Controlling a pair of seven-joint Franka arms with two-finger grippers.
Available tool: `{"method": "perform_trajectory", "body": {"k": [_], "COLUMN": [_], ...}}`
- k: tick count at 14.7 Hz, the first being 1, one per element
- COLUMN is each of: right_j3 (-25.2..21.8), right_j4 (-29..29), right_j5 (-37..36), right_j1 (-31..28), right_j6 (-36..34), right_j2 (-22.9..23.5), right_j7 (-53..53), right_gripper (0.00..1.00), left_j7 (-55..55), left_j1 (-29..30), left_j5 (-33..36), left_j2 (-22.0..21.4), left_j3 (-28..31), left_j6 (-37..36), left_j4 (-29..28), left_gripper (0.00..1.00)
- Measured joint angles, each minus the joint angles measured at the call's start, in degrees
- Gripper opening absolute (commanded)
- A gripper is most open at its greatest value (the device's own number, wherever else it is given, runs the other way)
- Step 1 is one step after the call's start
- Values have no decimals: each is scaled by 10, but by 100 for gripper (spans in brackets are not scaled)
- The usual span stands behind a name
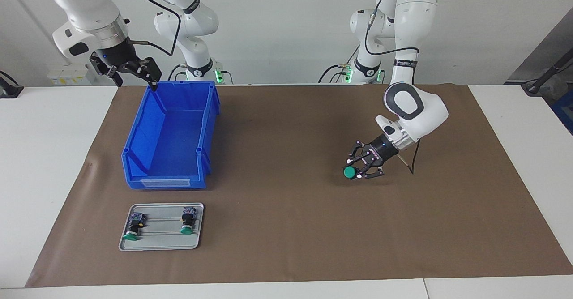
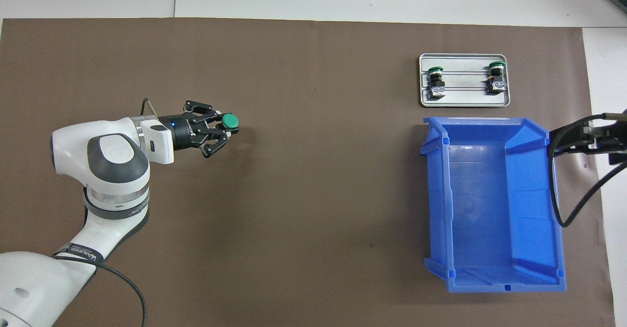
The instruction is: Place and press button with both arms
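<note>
Your left gripper is closed on the button, the fingers clamped around its black body with the green cap poking out at the tip. It hangs low over the brown mat, well apart from the blue bin, toward the left arm's end of the table. The button does not touch the mat.

Your right gripper is up in the air with its fingers spread wide and nothing between them. It sits over the bin's rim at the corner farthest from the robots, on the side toward the right arm's end of the table; this arm waits.

The bin stands on the mat with nothing showing inside it.

Just beside the bin, farther from the robots, lies a metal tray. On it are two green-capped switches, apart from each other.
</note>
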Motion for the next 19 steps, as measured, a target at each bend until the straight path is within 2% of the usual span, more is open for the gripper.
{"method": "perform_trajectory", "body": {"k": [3,6,9,15,19], "right_j3": [0,0,0,-2,-2], "right_j4": [0,-2,-2,-7,-9], "right_j5": [0,0,0,0,0], "right_j1": [0,0,0,-1,-1], "right_j6": [0,0,0,0,0], "right_j2": [0,0,0,0,-1], "right_j7": [0,0,0,0,0], "right_gripper": [100,100,100,100,100], "left_j7": [46,139,207,341,380], "left_j1": [2,16,35,54,54], "left_j5": [-80,-169,-222,-279,-295], "left_j2": [-3,-14,-20,-39,-51], "left_j3": [-2,0,0,0,-4], "left_j6": [-30,-93,-158,-243,-247], "left_j4": [-25,-72,-113,-187,-220], "left_gripper": [0,0,0,0,0]}}
